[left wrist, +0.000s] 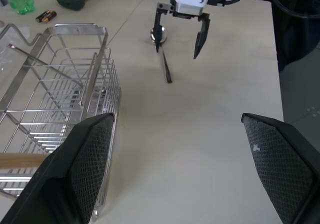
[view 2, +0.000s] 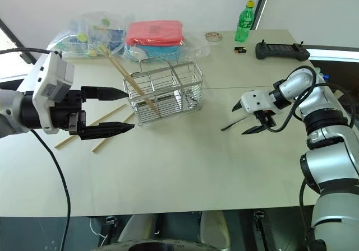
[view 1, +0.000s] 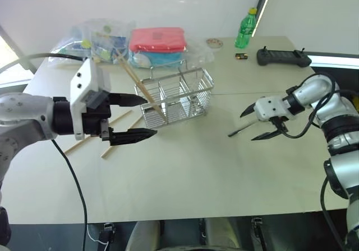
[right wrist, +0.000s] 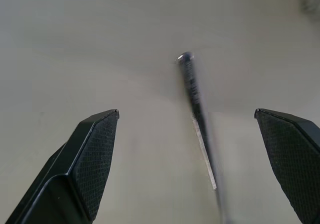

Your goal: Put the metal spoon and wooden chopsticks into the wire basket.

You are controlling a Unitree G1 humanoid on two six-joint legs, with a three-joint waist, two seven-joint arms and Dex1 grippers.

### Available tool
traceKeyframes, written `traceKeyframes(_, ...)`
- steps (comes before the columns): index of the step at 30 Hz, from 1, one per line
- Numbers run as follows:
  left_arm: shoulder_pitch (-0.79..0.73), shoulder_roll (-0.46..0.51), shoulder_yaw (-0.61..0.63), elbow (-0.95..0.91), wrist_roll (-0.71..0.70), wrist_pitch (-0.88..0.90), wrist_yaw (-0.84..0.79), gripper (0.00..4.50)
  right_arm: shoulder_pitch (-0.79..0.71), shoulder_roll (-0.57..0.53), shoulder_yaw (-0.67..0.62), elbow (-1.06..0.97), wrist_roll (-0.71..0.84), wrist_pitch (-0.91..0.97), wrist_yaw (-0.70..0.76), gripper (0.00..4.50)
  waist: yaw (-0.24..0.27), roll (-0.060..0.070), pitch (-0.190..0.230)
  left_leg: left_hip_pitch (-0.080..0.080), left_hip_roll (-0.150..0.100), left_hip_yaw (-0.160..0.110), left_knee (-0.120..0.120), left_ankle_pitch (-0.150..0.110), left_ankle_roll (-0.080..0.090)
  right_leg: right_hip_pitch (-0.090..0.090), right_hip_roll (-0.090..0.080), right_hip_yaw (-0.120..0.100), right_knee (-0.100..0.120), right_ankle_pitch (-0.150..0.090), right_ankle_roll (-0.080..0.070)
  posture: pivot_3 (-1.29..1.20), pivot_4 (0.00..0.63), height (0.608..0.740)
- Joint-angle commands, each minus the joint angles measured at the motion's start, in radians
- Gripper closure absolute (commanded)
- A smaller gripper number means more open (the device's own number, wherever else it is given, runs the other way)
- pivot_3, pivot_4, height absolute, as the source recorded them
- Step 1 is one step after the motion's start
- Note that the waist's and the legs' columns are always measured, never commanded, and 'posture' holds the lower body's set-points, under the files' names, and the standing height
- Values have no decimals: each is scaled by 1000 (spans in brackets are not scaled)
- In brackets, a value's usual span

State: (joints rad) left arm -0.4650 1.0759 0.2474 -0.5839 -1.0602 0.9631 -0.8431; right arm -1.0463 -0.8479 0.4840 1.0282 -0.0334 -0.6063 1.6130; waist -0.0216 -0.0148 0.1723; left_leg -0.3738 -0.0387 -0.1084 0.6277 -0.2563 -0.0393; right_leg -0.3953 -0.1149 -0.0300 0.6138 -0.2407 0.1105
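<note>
Bench [view 1: 185, 172]: pale top, carrying the wire basket [view 1: 178, 98] near its middle.
Wooden chopsticks [view 1: 136, 84]: two leaning in the basket, two [view 1: 106, 133] flat beside it.
Metal spoon [left wrist: 163, 59]: on the bench beneath the right end effector [view 1: 261, 123].
Right end effector: released, fingers spread over the spoon's handle.
Left end effector [view 1: 140, 116]: released, empty, near the basket.

The wire basket [view 1: 178, 100], a silver wire-grid caddy with inner dividers and a looped handle, stands upright on the pale table a little toward 11 o'clock of its middle. Two of the wooden chopsticks [view 1: 136, 83] lean in its near-left compartment, tops tilted toward 10 o'clock, while two more lie flat on the table [view 1: 168, 167] at the basket's 8 o'clock. The metal spoon [left wrist: 164, 64] lies flat at the basket's 4 o'clock, well apart from it, thin dark handle pointing toward 8 o'clock.
</note>
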Motion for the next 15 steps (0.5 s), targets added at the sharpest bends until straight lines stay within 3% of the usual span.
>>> traceKeyframes(1, -14, 14, 23, -15, -19, 6, 13, 189, -78, -15, 0, 60, -77, -108, -9, 0, -2, 1, 0, 0, 0, 0, 0, 0, 0, 0, 0, 0, 0, 0, 0, 0, 150, 692)
traceKeyframes(9, -22, 5, 22, -26, -33, 5, 51, 189, -171, 2, 48, 186, -325, -261, -191, 0, 1, 1, 0, 0, 0, 0, 0, 1, -1, 0, 0, 0, 1, 0, 0, 0, 150, 692)
traceKeyframes(15, -29, 1, 18, -30, -37, 1, 65, 189, -236, 2, 159, 239, -566, -300, -421, 0, 0, 1, 0, 0, 0, 0, 0, 1, -2, 0, 0, 1, 1, 0, 0, 0, 150, 692)
